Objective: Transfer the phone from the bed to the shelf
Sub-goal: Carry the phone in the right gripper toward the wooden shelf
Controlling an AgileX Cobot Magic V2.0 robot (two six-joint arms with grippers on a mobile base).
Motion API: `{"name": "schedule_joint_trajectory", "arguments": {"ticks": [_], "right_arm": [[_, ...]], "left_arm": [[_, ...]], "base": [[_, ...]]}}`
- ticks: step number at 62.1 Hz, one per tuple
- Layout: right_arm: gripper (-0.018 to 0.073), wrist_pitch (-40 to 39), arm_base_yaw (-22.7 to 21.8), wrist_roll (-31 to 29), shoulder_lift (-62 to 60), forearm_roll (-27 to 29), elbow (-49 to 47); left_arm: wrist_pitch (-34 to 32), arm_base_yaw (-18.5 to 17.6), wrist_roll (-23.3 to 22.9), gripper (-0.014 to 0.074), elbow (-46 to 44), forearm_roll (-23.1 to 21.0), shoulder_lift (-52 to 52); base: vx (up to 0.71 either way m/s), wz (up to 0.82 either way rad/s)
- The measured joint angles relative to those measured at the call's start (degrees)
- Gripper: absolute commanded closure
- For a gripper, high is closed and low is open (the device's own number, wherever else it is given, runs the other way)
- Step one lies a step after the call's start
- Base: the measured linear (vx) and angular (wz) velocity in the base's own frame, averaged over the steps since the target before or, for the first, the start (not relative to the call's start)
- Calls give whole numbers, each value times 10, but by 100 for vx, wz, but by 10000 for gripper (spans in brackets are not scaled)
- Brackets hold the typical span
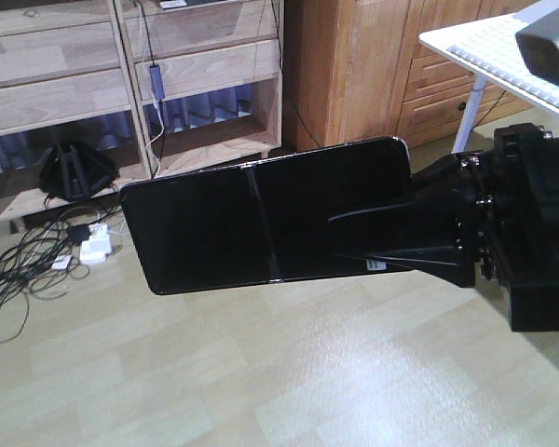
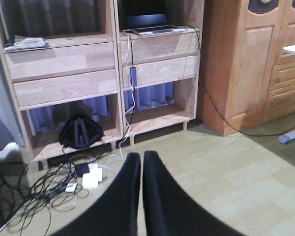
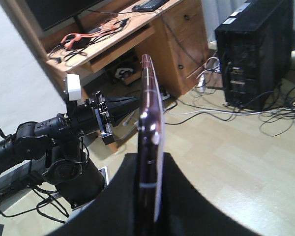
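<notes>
Phone sits in the right gripper, up over the floor, in front of the shelf. Cabinet is right of the shelf, cables on the floor before it.

Floor: tangled black cables lay beside white power adapters, with a black angular device just behind them. An orange-brown wooden cabinet stood near a white tabletop. The right-wrist view showed a black PC tower and a wooden desk (keyboard on top, partly cropped).
</notes>
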Motion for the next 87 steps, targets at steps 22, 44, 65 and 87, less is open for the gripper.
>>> {"name": "schedule_joint_trajectory", "arguments": {"ticks": [22,44,65,87], "right_arm": [[561,0,0,0,0,0,0],[561,0,0,0,0,0,0],[561,0,0,0,0,0,0],[561,0,0,0,0,0,0]], "left_arm": [[0,0,0,595,0,0,0],[0,0,0,595,0,0,0],[0,0,0,595,0,0,0],[0,0,0,595,0,0,0]], "base": [[43,-6],[43,-10],[44,-5],[44,2]]}}
